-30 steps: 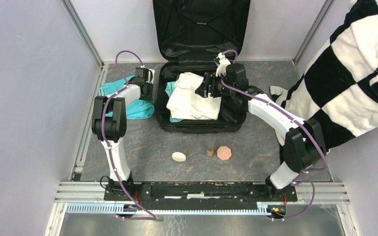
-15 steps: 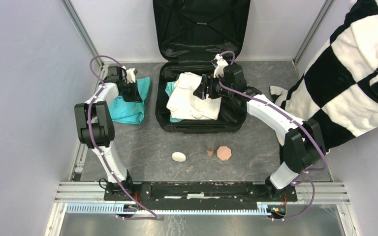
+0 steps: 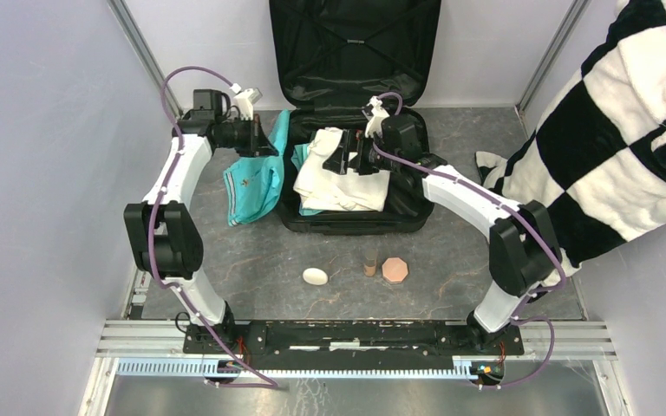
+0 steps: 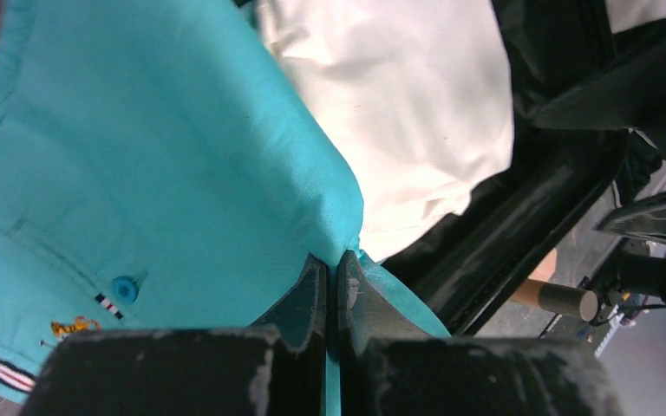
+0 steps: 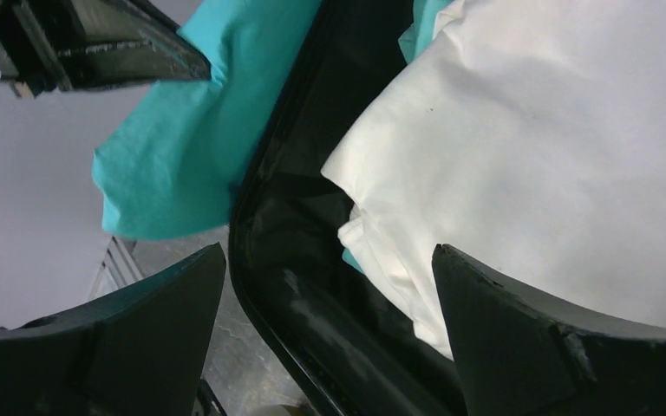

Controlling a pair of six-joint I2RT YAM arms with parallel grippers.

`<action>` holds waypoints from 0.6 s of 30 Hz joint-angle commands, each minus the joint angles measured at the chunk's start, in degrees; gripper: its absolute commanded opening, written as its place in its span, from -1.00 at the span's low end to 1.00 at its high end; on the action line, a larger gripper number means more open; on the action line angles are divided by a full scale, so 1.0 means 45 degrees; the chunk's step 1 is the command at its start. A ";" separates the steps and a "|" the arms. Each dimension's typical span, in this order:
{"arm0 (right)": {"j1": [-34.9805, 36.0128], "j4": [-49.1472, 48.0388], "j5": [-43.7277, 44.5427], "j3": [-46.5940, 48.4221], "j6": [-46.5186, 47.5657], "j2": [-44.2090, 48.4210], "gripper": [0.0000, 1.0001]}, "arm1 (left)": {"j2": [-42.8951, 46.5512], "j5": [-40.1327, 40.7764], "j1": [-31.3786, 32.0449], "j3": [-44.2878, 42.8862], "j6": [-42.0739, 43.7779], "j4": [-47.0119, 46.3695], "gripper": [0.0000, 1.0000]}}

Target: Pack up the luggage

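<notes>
1. This is a robot test cell in a lab: plain pale panels (image 3: 43, 173) wall in a grey marbled surface (image 3: 451, 260).
2. Aluminium profile posts (image 3: 145, 56) frame its corners.
3. The left arm (image 3: 178, 169) and right arm (image 3: 464, 199), trailing purple cables (image 3: 195, 68), are bolted to a metal rail (image 3: 139, 334) at the near edge.

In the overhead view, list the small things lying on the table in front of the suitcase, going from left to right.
White oval thing → brown cylinder → pinkish octagonal piece.
</notes>
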State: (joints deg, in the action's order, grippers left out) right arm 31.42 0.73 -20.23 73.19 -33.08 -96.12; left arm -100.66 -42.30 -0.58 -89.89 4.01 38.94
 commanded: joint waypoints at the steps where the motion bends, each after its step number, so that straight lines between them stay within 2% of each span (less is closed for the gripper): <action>1: 0.0135 -0.1012 -0.0522 0.1329 -0.1455 -0.1083 0.96 | 0.0338 -0.1086 0.1156 -0.0895 -0.0716 -0.0056 -0.96; 7: 0.0302 -0.2015 -0.0234 0.1634 -0.3313 -0.2173 0.96 | 0.0378 -0.1456 0.2217 -0.0612 -0.1218 -0.0395 -0.96; 18: 0.0322 -0.3930 -0.0643 0.2044 -0.4944 -0.3383 0.96 | 0.1017 -0.1888 0.3254 0.0919 -0.0969 -0.0469 -0.96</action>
State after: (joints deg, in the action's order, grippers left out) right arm 32.53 -10.70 -22.09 79.44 -51.09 -109.75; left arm -100.27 -43.64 11.49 -88.05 2.81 38.61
